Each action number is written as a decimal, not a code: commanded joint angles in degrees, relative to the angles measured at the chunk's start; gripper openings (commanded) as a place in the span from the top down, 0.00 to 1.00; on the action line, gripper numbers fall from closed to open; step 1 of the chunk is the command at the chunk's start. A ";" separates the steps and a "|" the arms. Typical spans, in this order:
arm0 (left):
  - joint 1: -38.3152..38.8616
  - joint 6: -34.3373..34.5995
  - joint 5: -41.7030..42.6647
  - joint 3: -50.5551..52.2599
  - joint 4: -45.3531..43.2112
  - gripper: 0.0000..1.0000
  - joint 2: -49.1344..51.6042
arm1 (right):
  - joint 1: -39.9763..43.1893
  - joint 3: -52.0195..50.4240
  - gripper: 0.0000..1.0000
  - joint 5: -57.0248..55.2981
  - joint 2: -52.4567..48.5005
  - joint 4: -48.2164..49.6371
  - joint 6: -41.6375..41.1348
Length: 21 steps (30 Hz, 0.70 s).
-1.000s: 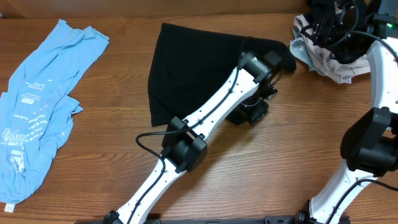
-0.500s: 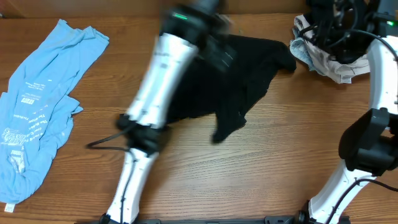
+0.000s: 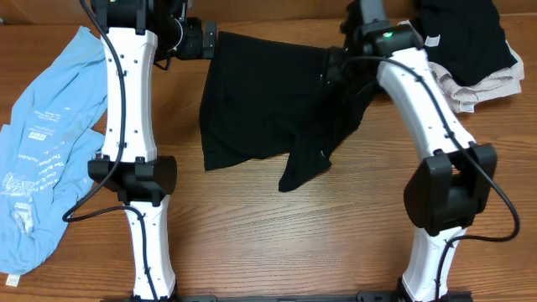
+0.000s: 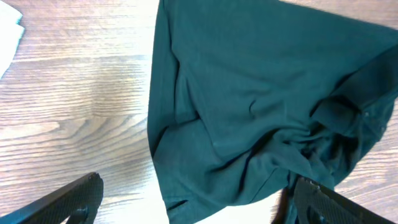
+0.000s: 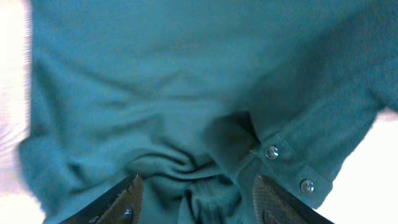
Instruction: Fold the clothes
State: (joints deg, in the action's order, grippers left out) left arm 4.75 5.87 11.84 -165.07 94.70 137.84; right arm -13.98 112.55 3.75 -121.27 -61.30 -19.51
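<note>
The black garment (image 3: 260,109) of the clothes lies rumpled at the table's middle, a loose flap (image 3: 304,166) trailing toward the front. My left gripper (image 3: 201,39) hovers open at its back left corner. In the left wrist view the fingers (image 4: 79,194) stand wide apart over the garment's edge (image 4: 186,186), gripping nothing. My right gripper (image 3: 336,71) sits over the garment's right side. The right wrist view shows its jaws apart, astride bunched fabric (image 5: 199,180) beside a buttoned placket (image 5: 272,152).
A light blue garment (image 3: 50,143) lies spread along the table's left side. At the back right is a pile with another black garment (image 3: 461,33) on a pale one (image 3: 482,84). Both arms rise from the front edge.
My left arm swung from the garment's front right to its back left corner and opened wider. My right arm left the back right pile for the garment's right side. The flap now lies loose.
</note>
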 commanded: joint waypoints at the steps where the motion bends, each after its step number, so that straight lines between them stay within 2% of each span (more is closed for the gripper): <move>1: 0.13 -0.44 1.16 3.10 -1.22 0.00 0.61 | -0.96 -1.97 0.40 -8.24 -3.32 0.26 -6.05; 10: 0.11 -1.20 1.07 7.54 -3.72 0.00 0.61 | -3.30 -2.12 0.41 -10.14 -8.28 -1.05 -5.84; 13: 0.11 -1.11 1.14 7.54 -4.94 0.00 0.61 | -4.57 -2.32 0.48 -10.19 -10.73 -0.94 -5.84; 16: 0.11 -1.11 1.11 7.54 -5.27 0.00 0.61 | -5.29 -2.43 0.61 -11.28 -11.96 -0.87 -5.95; 20: 0.11 -1.11 1.11 7.54 -5.25 0.00 0.61 | -5.16 -2.36 0.96 -14.91 -11.93 -1.05 -7.56; 21: 0.11 -1.14 1.09 7.54 -5.18 0.00 0.61 | -4.85 -2.12 0.96 -14.91 -11.74 -1.57 -7.54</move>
State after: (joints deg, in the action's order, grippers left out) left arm 4.78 5.63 12.03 -157.51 89.54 137.93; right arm -19.29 110.24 -8.21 -133.38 -62.59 -25.91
